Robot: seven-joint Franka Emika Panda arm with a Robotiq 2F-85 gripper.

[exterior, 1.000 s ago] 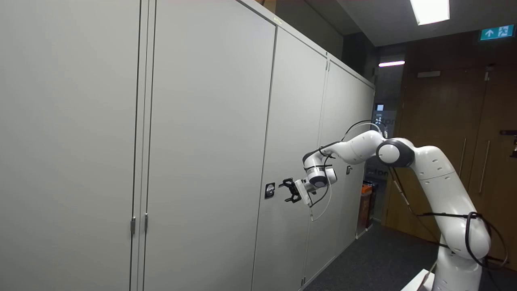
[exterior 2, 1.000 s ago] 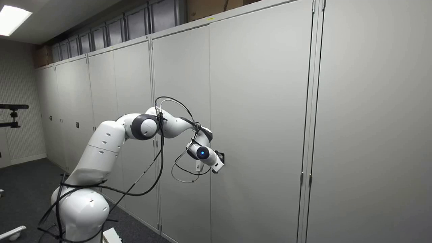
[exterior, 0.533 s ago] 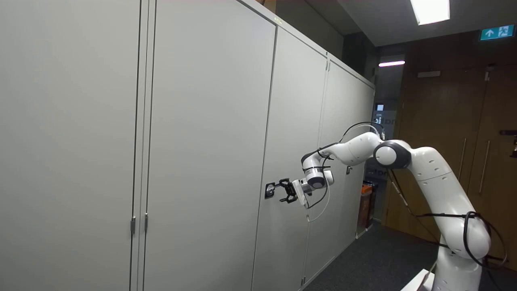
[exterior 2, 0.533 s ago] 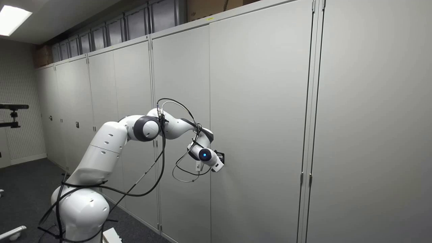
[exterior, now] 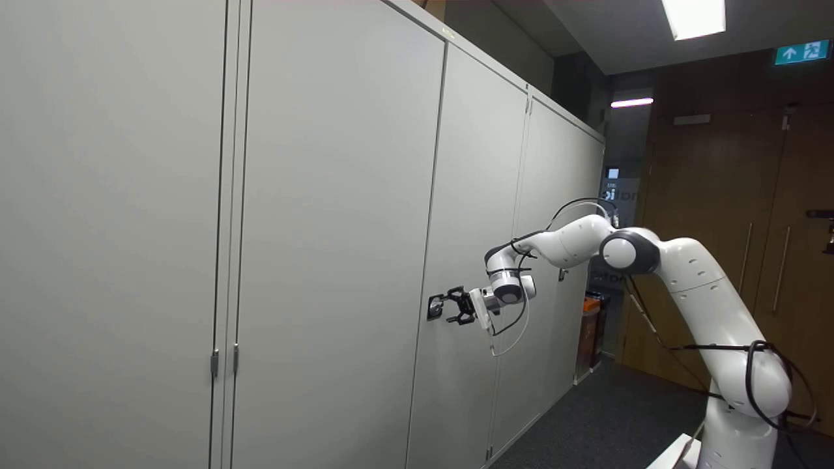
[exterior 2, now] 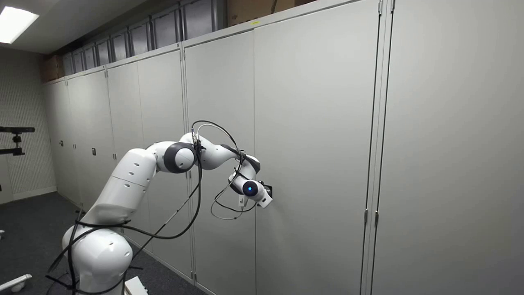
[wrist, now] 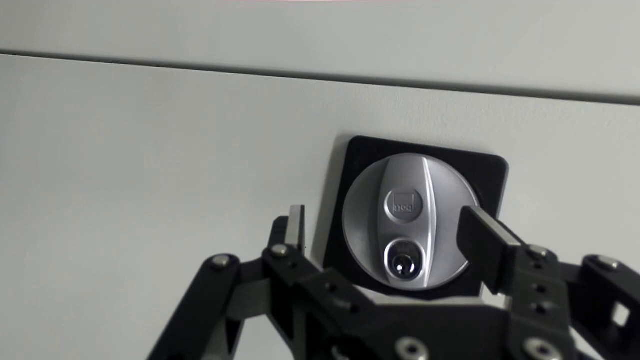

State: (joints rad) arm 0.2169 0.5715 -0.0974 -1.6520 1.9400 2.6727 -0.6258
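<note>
Silver and round, the latch knob is sitting on a black square backplate, fixed to a grey cabinet door just right of the door seam. It is lying straight ahead of the hand, on the far side of the fingers, and in the wrist view it is showing in the gap between them, though not evenly: one finger is overlapping the knob's rim, while its partner is standing clear beyond the backplate's edge. Going by an exterior view, the overlapping one is looking like the upper finger, so the knob is sitting slightly toward the hand's upper side. Its raised grip ridge is running about level, the long axis pointing left to right, roughly square to the seam, with a maker's badge marking the left end and a lock cylinder the right. The fingers are standing wide apart, one above the other, and gripping nothing; whether the upper one is touching the knob, I cannot tell. From the near side, the white robot arm is arching over and holding the hand at the knob's height
</note>
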